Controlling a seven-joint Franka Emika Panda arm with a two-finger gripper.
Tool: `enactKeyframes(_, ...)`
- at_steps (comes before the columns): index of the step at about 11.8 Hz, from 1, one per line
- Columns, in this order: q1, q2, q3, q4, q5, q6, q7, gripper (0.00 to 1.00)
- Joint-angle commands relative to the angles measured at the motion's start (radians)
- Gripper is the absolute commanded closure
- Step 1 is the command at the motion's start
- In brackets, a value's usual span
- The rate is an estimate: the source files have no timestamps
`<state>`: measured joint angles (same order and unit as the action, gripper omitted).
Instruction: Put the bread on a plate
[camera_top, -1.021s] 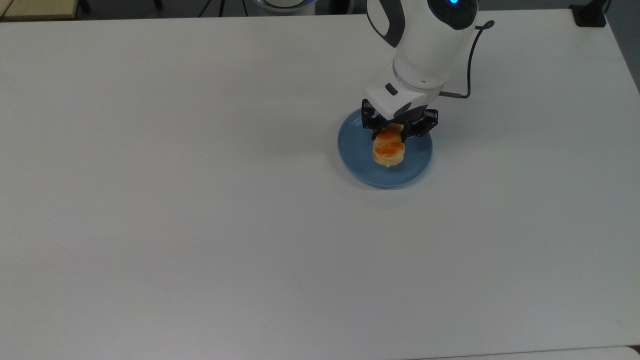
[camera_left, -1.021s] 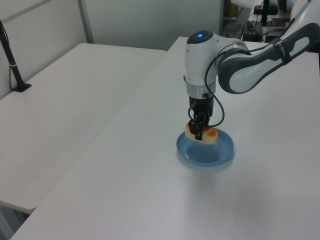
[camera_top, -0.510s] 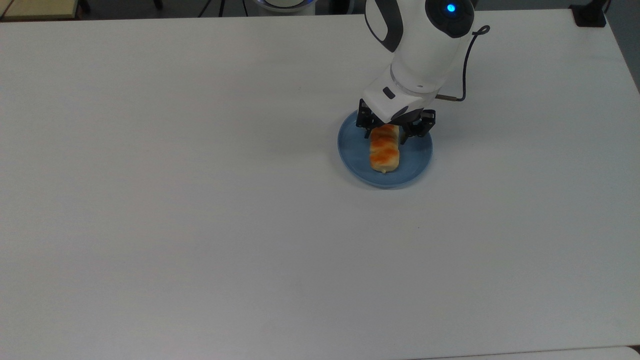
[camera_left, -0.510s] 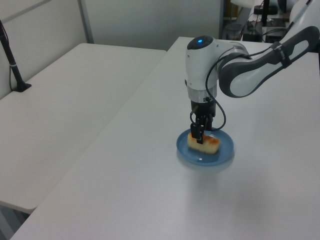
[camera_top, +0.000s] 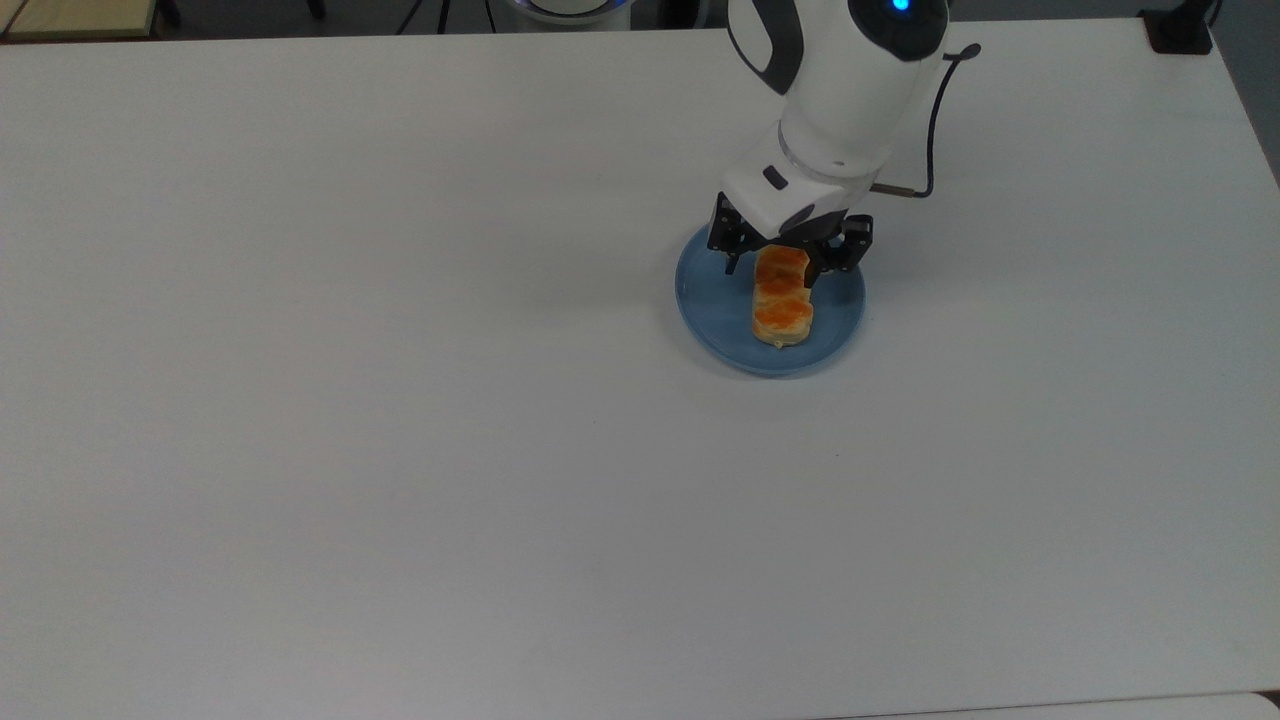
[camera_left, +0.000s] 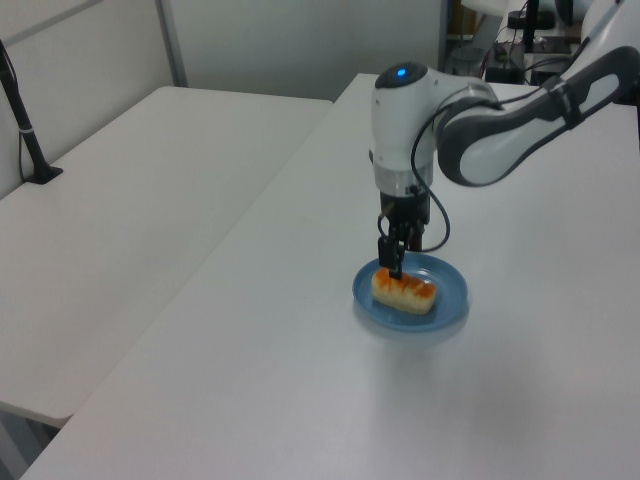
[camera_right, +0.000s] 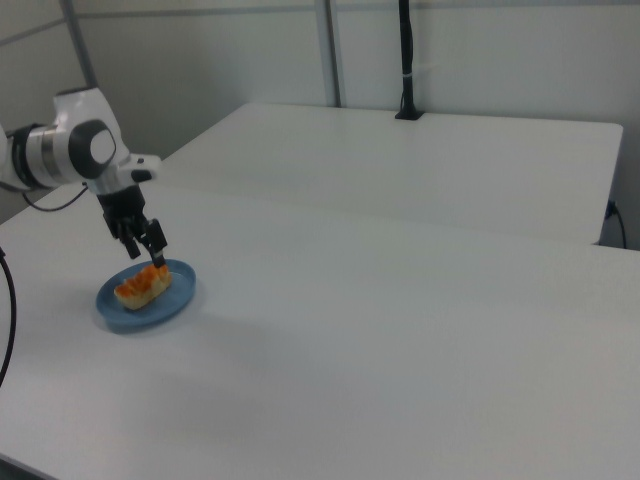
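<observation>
Glossy braided bread (camera_top: 781, 309) lies flat on the round, ridged blue plastic plate (camera_top: 712, 306). Gripper (camera_top: 783, 258) fingers spread, straddling the roll's far end. Matte white table (camera_top: 400, 400) around.

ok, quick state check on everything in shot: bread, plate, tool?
Pale-yellow braided bread roll with orange-brown patches: lying flat on the plate, glazed side up, released.
Round blue plastic plate: upright on the white table, holding the roll.
Tool: open, fingers spread either side of the roll's far end, just above it, holding nothing.
</observation>
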<state>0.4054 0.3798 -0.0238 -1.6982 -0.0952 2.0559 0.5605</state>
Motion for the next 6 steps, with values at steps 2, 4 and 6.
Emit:
enactKeyframes(2, -0.108, -0.174, -0.018, 0.141, -0.011, -0.291, -0.11, 0.03)
enactKeyframes(4, -0.224, -0.223, -0.015, 0.216, 0.003, -0.397, -0.258, 0.0)
enactKeyframes(6, -0.348, -0.287, -0.005, 0.221, 0.017, -0.442, -0.441, 0.0)
